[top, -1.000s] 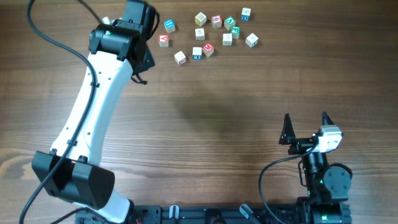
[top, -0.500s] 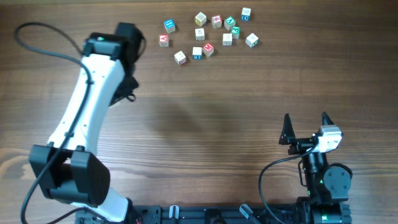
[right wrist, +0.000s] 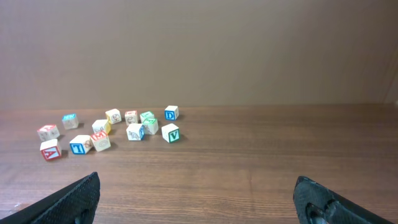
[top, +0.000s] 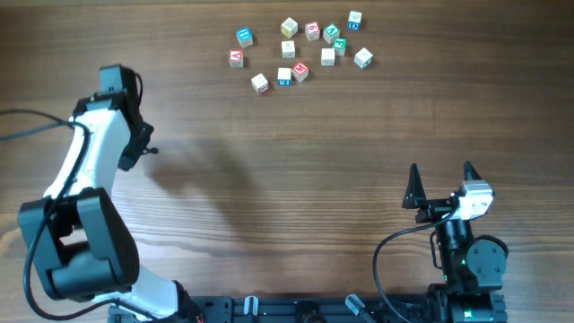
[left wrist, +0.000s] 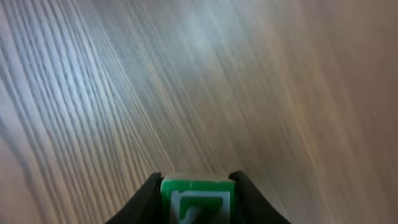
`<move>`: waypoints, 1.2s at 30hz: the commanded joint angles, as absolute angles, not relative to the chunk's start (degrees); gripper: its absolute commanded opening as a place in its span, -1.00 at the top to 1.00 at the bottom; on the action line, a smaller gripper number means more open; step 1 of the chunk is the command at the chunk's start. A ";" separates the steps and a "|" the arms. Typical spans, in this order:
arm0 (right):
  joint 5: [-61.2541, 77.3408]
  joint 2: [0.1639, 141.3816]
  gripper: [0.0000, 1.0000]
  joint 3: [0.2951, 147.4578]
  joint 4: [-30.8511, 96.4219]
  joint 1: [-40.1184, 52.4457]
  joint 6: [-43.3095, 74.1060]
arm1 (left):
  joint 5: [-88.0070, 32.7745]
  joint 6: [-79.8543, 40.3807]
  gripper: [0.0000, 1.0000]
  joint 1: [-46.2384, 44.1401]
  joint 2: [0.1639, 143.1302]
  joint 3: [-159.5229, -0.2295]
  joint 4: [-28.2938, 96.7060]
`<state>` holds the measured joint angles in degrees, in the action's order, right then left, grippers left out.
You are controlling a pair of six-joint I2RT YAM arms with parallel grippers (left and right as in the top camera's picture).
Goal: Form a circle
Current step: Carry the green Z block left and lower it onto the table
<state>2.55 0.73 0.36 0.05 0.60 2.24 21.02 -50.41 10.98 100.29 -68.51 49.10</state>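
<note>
Swung clear of the scatter of letter cubes (top: pixel 300 49), the left gripper (top: pixel 143 149) now hangs over the table (top: pixel 314 179), well apart from them, pinching a green-faced cube (left wrist: pixel 198 200) between its jaws. The right gripper (top: pixel 441 184) sits parked, jaws spread and empty. No circle shows yet, so I'd say nearly all the placing is left.

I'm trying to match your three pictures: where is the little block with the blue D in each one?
Overhead: blue D block near the top edge, right of centre.
Left wrist: not in it; only a green-faced block in the left claw.
Right wrist: blue D block left of centre, at the back.
Shared landmark: green V block, nearer the robot.
</note>
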 commanded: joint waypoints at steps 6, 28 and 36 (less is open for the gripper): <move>3.03 0.27 -0.99 0.30 -0.03 0.78 1.54 | 21.91 -51.24 0.49 20.12 100.20 -61.69 35.59; 3.03 0.27 -1.00 0.30 -0.03 0.78 1.56 | 18.11 -45.39 0.36 19.07 112.18 -59.22 25.28; 3.03 0.27 -0.99 0.30 -0.03 0.78 1.56 | 15.59 -43.24 0.49 16.73 112.07 -59.27 29.17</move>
<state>2.52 0.73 0.36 0.08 0.60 2.24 21.93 -44.97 18.55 108.51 -61.14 26.37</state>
